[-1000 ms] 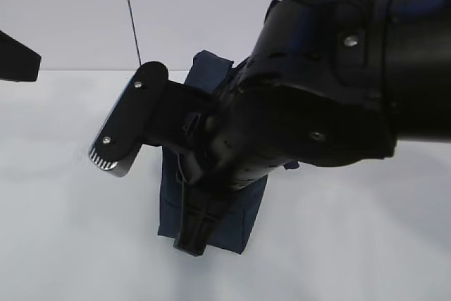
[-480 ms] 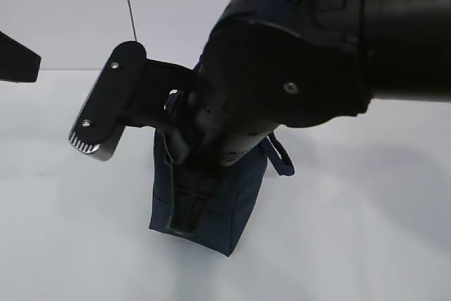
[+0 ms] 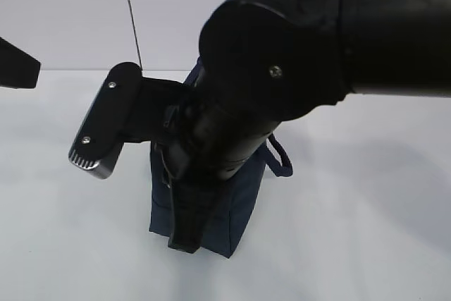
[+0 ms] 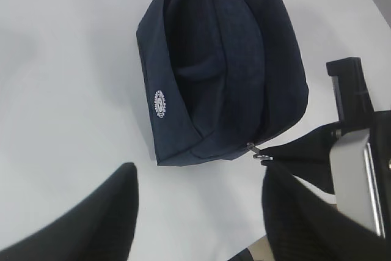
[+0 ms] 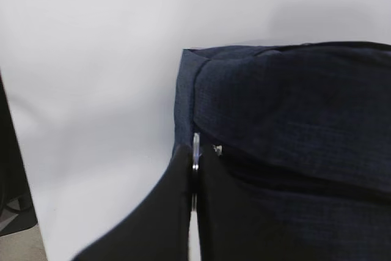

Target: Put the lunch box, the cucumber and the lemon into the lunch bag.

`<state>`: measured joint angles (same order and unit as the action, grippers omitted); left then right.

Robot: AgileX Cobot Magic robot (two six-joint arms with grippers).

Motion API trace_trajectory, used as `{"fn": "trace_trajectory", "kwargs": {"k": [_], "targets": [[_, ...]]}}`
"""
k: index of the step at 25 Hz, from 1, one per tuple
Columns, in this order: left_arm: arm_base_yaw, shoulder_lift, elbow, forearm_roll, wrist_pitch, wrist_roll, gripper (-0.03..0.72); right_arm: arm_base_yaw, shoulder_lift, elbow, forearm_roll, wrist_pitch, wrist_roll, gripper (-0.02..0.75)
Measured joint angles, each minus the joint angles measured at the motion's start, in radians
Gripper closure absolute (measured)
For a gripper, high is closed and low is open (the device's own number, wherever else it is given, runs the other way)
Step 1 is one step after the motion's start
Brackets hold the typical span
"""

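The dark navy lunch bag [image 3: 243, 199] stands on the white table, largely hidden behind my right arm in the exterior view. Seen from the left wrist, the lunch bag [image 4: 226, 59] looks zipped, with its silver ring pull [image 4: 261, 154] at the near corner. My right gripper [image 5: 194, 158] is shut on that ring pull [image 5: 195, 146] at the edge of the lunch bag [image 5: 293, 108]. In the exterior view the right gripper [image 3: 184, 234] points down the bag's front. My left gripper [image 4: 199, 180] hangs open over bare table just short of the bag. The lunch box, cucumber and lemon are out of view.
The white table [image 3: 352, 244] spreads on all sides of the bag. A dark strap handle [image 3: 280, 156] loops from the bag's right side. The right arm's silver wrist camera [image 4: 354, 181] sits close to my left gripper. A black part [image 3: 15, 65] pokes in at the left edge.
My right arm has shifted slightly left and its fingers stay about as low along the bag's front. The bag has shifted slightly left and more of its strap handle has come into sight. The left gripper stays open.
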<state>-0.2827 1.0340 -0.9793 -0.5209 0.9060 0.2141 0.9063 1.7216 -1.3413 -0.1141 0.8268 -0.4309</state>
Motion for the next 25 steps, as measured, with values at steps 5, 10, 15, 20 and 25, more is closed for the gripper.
{"fn": "trace_trajectory", "kwargs": {"k": [5, 10, 15, 20, 25], "targets": [[0.0, 0.0, 0.0, 0.0, 0.0, 0.0, 0.239, -0.032, 0.006, -0.036, 0.064, 0.024, -0.059, 0.717], [0.0, 0.0, 0.0, 0.0, 0.0, 0.0, 0.239, -0.078, 0.033, -0.097, 0.132, 0.08, -0.136, 0.717], [0.0, 0.0, 0.0, 0.0, 0.0, 0.0, 0.239, -0.098, 0.077, -0.18, 0.205, 0.159, -0.208, 0.717], [0.0, 0.0, 0.0, 0.0, 0.002, 0.0, 0.239, -0.105, 0.116, -0.227, 0.26, 0.213, -0.252, 0.717], [0.0, 0.0, 0.0, 0.0, 0.011, 0.0, 0.239, -0.109, 0.118, -0.253, 0.259, 0.259, -0.257, 0.717]]}}
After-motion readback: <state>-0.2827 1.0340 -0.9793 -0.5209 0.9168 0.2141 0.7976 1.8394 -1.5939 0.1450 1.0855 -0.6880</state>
